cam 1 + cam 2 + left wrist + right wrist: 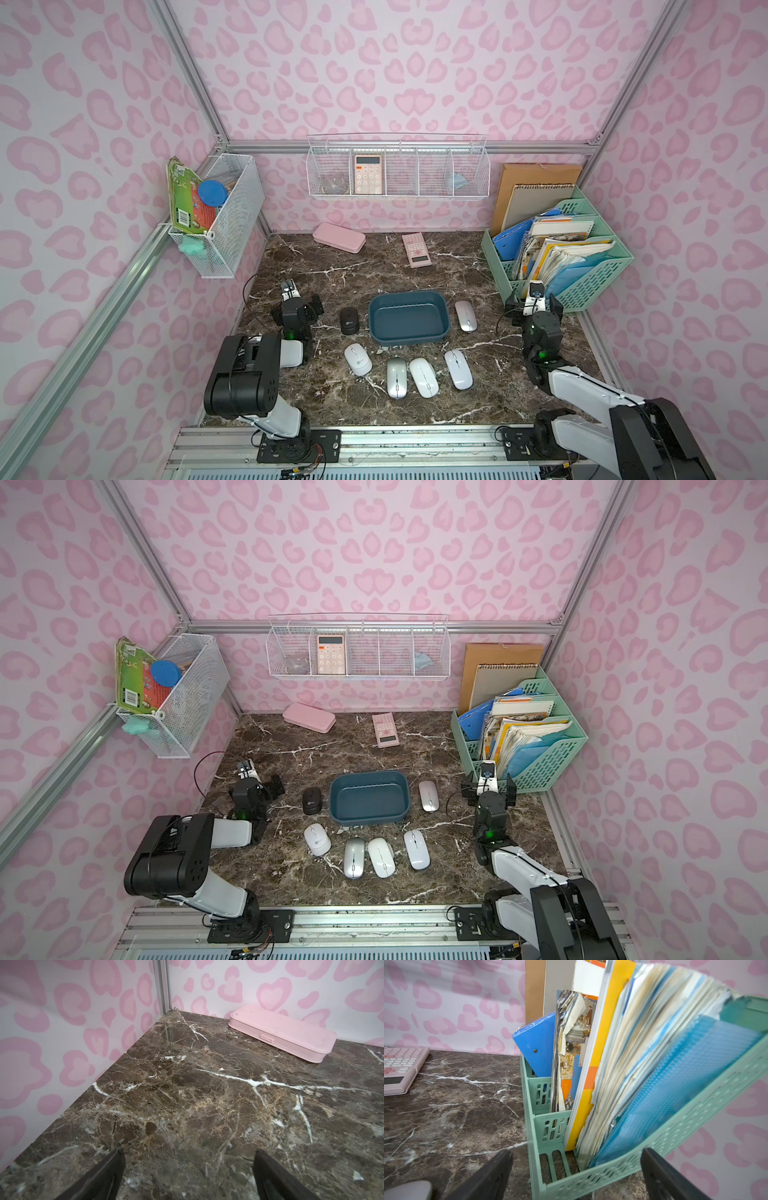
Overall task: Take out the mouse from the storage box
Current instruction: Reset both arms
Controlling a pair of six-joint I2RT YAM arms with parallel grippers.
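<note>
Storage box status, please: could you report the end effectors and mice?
Left end effector open, empty. Right end effector open, empty, facing mint-green slotted file rack. Shallow teal-blue plastic storage box holds no mouse; six mice lie around it. Nothing blocking.

Storage box [408,318]: centre of table [316,266]. Left mouse [349,321], right mouse [465,316]: flanking box. Row of four mice [423,377]: before box. Case [338,237], calculator [417,249]: behind box. File rack [598,282]: rear right.
</note>
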